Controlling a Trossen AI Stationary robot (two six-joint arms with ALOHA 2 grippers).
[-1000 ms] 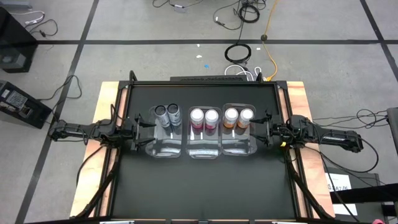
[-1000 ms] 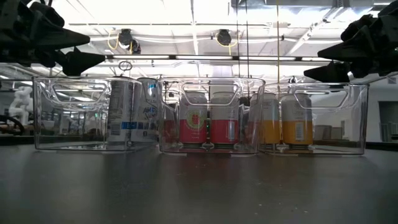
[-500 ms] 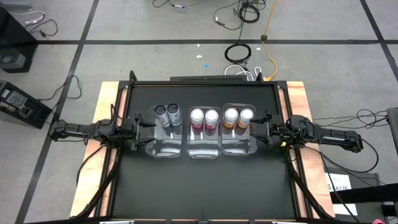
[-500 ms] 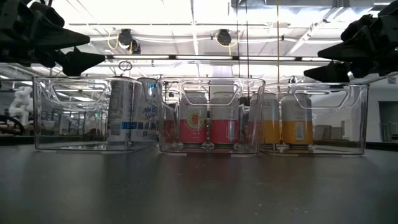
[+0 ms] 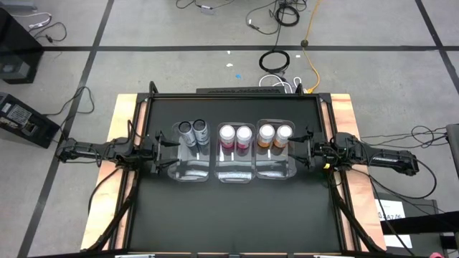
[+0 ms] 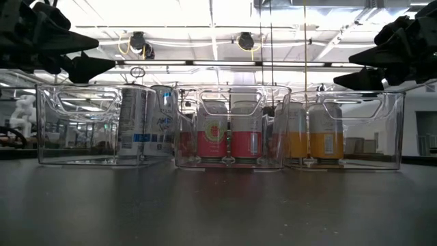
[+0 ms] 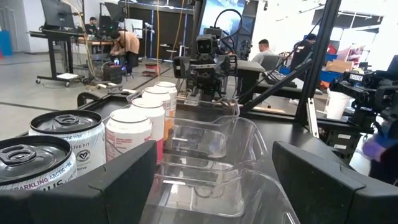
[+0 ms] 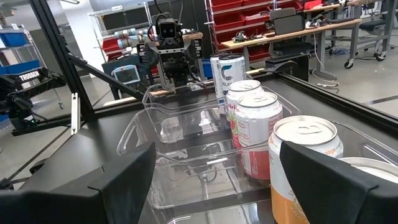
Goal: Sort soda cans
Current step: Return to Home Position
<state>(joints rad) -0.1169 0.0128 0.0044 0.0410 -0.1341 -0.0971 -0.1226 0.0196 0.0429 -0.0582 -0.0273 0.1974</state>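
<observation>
Three clear bins stand side by side across the middle of the black table. Two white and silver soda cans (image 5: 193,131) stand upright at the far end of the left bin (image 5: 188,168). Two pink cans (image 5: 235,135) stand in the middle bin (image 5: 234,170), and two orange cans (image 5: 275,133) in the right bin (image 5: 276,166). My left gripper (image 5: 166,145) hovers open and level just outside the left bin's outer wall, higher than its rim (image 6: 89,56). My right gripper (image 5: 300,147) hovers open the same way beside the right bin (image 6: 355,68). Neither holds anything.
The near halves of all three bins hold no cans. Black table surface lies bare in front of and behind the bins. Wooden strips (image 5: 126,122) edge the table on the left and right. People work at benches (image 7: 127,43) in the room beyond.
</observation>
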